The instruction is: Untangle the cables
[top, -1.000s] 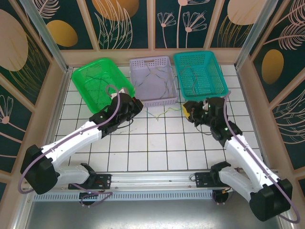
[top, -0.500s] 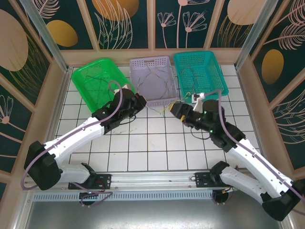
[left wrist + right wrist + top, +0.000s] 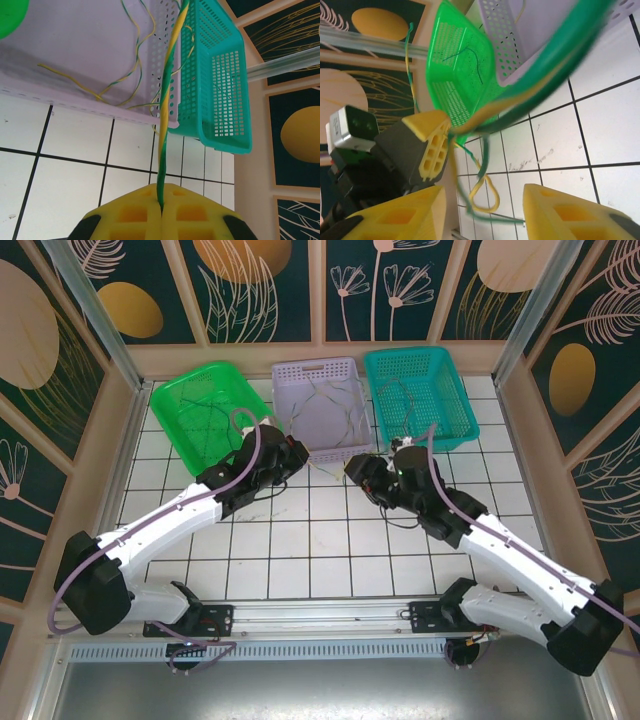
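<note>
While the left gripper (image 3: 161, 202) had its yellow fingers pressed flat together, a twisted yellow-green cable (image 3: 168, 95) was pinched in the seam between them; from that pinch the cable ran straight away from the camera, over the white tiled table (image 3: 65, 145), across the near corner of the lavender basket (image 3: 75, 45) and along the wall of the teal basket (image 3: 220, 75) beside it; whether it touched either basket could not be told. Loose strands (image 3: 117, 85) of yellow and green lay curled on the lavender basket's floor; a few thin wires (image 3: 400, 400) showed inside the teal basket as well. Seen from above, both arms reached to the tiles just in front of the lavender basket, the left one at its near left corner, the right gripper (image 3: 482, 195) by its near right corner, the two heads close but apart; the green basket (image 3: 205, 410) stood just to the left of the lavender one. From the right wrist, the right gripper's fingers (image 3: 567, 217) stood spread with a wide gap; a thin yellow-green loop (image 3: 484, 199) hung in that gap, touching neither finger as far as could be seen; beyond it the left gripper's fingertips held the cable, which swept up as a blurred green and yellow band toward the lavender basket; a dark strand (image 3: 470, 57) lay in the green basket.
</note>
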Robot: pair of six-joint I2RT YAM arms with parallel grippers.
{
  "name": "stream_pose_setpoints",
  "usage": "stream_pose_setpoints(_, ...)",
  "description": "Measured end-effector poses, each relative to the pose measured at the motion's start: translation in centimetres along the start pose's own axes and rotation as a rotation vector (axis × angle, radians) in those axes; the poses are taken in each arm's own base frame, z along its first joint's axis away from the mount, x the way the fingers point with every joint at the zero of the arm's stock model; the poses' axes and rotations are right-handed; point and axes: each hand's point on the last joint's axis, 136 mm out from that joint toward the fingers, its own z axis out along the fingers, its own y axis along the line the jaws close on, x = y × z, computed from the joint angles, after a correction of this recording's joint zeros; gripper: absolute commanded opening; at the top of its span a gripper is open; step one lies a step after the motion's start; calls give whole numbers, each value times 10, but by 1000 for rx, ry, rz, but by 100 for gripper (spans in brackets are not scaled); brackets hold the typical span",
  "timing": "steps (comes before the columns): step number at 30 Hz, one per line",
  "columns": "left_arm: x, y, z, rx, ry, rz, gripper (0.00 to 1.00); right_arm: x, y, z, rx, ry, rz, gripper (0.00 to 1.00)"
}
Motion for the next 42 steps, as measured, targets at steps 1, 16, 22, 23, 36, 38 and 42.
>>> stream_pose_setpoints(1,0,0,0,-1,0,0,0,-1,0,1,3,-1,9,40)
stream_pose_setpoints(16,1,3,4,-13,2,25,0,-1,-1,5,15,3,85,4)
stream_pose_setpoints(22,2,7,7,-27,2,34,0,-2,2,-1,1,9,104,0)
stream_pose_setpoints(23,2,7,7,-29,0,38,0,-2,3,-4,-5,11,104,0)
stream_pose_setpoints(36,7,-6,11,27,12,78,0,-90,31,-48,-235,-149,293,0)
stream_pose_setpoints(38,15,-7,16,30,29,87,0,-106,36,-46,-275,-168,365,0)
stream_pose_setpoints(42,29,-3,23,21,60,99,0,-137,39,-39,-297,-197,484,0)
